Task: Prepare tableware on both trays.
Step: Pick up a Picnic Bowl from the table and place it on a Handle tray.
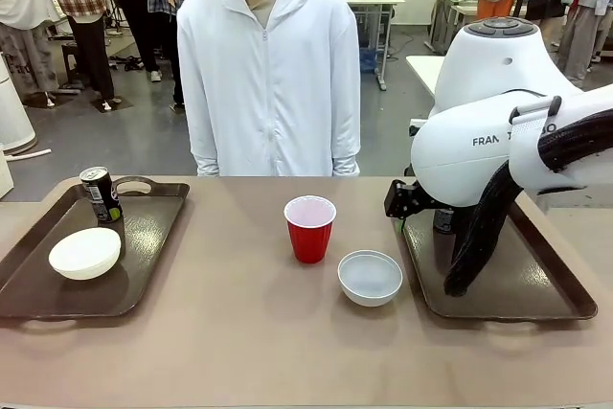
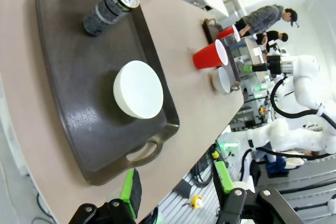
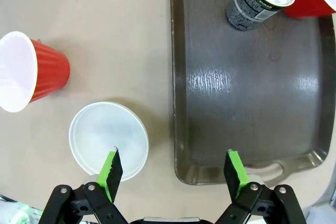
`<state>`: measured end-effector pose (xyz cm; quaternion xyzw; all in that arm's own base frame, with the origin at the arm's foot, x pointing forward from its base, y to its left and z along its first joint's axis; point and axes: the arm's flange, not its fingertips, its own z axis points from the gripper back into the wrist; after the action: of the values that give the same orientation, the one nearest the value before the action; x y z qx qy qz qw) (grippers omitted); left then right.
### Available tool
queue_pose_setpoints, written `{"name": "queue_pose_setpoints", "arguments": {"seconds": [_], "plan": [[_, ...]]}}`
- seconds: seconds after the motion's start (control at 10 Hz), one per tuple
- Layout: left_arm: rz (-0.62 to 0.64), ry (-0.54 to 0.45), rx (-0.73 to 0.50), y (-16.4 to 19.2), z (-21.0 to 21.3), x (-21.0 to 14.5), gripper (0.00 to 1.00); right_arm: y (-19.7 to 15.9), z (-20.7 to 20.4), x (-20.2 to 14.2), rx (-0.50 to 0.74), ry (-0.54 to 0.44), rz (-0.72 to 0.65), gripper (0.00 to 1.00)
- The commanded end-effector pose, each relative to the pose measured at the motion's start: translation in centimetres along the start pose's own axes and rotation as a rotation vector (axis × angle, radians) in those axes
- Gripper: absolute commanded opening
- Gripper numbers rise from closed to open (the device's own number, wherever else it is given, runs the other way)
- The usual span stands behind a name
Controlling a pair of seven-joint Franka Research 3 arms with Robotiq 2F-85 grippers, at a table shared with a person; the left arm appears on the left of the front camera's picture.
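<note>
Trays [image 1: 144, 237] two, cans [image 1: 100, 194] two, bowls [image 1: 370, 277] two, red cups [image 1: 310, 228] two (left fingers [image 2: 129, 192] and right fingers [image 3: 110, 171] apart, empty).

We can read very little. On the white shell of the right arm [image 1: 479, 146], dark capitals spell "FRAN"; a white band [image 1: 584, 136] hides most of what follows. The can [image 1: 100, 194] near the far edge of the left tray [image 1: 38, 284] carries print too small for us to read.
</note>
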<state>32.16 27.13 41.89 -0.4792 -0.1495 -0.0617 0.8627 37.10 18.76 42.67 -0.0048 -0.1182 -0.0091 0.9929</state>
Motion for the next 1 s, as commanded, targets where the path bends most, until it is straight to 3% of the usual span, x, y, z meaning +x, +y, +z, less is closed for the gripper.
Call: {"name": "queue_pose_setpoints", "arguments": {"seconds": [0.0,0.9], "plan": [[0.005,-0.012,0.001,-0.1,0.1,0.0,0.73,0.4,-0.6,0.1,-0.024,0.013,0.016,1.00],[0.005,-0.012,0.001,-0.1,0.1,0.0,0.73,6.1,-5.8,1.3,-0.026,0.170,0.154,1.00]]}}
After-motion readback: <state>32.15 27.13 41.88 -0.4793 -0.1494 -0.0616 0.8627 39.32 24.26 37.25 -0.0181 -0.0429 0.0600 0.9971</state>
